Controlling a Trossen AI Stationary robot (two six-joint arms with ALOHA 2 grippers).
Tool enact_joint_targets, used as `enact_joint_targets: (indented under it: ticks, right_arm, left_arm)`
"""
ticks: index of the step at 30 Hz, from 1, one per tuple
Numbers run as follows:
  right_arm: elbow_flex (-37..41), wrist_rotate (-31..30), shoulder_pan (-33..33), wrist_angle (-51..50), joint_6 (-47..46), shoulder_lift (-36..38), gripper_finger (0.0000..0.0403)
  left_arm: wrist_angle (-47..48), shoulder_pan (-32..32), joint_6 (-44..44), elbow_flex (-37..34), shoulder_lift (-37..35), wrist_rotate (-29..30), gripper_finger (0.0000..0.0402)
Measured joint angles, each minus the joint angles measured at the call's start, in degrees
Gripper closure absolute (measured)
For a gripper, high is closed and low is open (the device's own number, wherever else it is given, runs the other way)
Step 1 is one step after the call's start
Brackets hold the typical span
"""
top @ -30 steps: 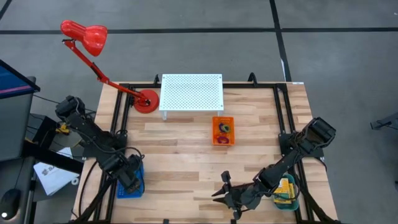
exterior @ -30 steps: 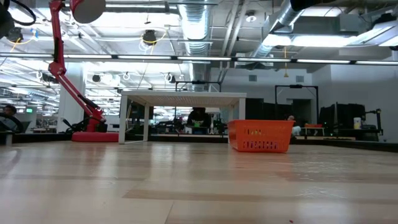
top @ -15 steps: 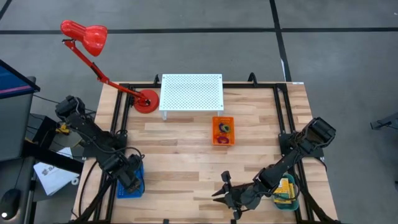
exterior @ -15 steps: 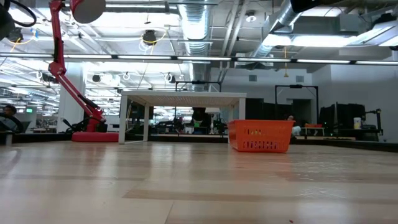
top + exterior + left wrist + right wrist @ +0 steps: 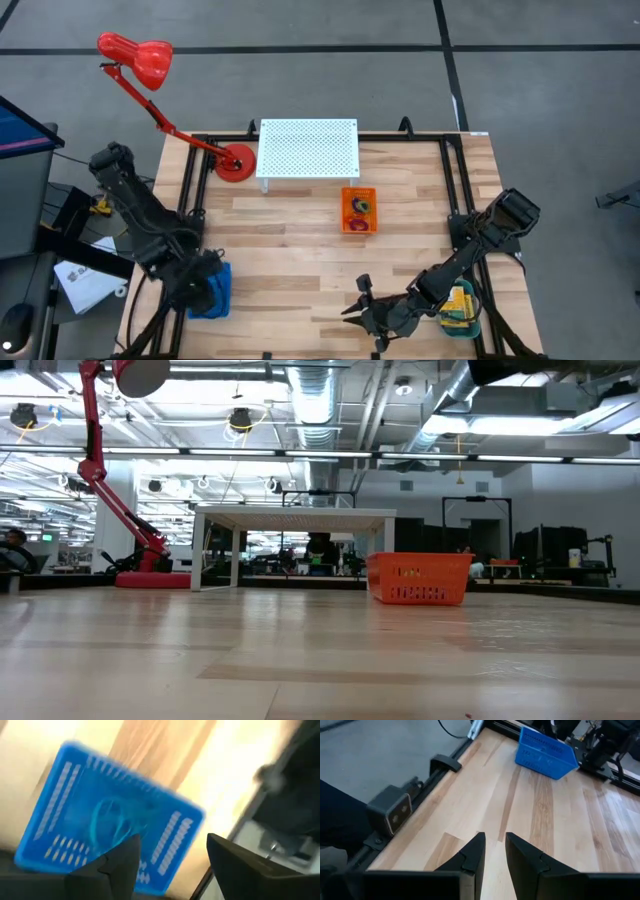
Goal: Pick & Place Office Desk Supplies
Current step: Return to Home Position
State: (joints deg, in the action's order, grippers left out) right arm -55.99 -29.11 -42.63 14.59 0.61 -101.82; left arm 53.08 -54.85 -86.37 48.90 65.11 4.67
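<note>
My left gripper (image 5: 172,855) hovers open above the blue tray (image 5: 100,815) at the table's near left (image 5: 218,290). Thin blue-grey wire clip loops (image 5: 107,822) lie on that tray's floor, and nothing is between the fingers. My right gripper (image 5: 495,851) waits low over bare wood near the front edge (image 5: 352,312), its fingers a little apart and empty. Yellow boxes (image 5: 458,305) lie in the teal tray (image 5: 470,325) at the near right. Coloured rubber-band rings (image 5: 360,208) lie in the orange tray (image 5: 357,228) at mid-table.
A white perforated stand (image 5: 308,148) is at the back centre, with the red desk lamp's base (image 5: 236,162) to its left. Black frame rails (image 5: 452,180) run along the table's edges. Bare wood lies between the trays.
My left arm has drawn up and a little toward the table's left edge, its gripper still over the blue tray. The trays have not moved.
</note>
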Motion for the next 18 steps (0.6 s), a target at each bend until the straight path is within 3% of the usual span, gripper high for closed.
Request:
enact_joint_targets:
  ticks: [6,11,15,18]
  right_arm:
    - [0.0,-1.0,0.0,-1.6,-0.7,0.0,0.0330]
    - [0.0,-1.0,0.0,-1.6,-1.1,0.0,0.0330]
    - [0.0,-1.0,0.0,-1.7,-1.1,0.0,0.0330]
    - [0.0,-1.0,0.1,-1.7,-1.1,0.0,0.0330]
  left_arm:
    - [-5.5,-9.2,3.5,0.0,-5.0,21.4,0.0189]
    - [-10.6,-15.2,12.0,-0.9,-4.3,39.0,0.0199]
    - [-22.0,-14.2,21.2,-7.5,-4.0,45.4,0.0210]
    - [-36.9,-11.1,30.7,-15.0,-4.0,45.8,0.0219]
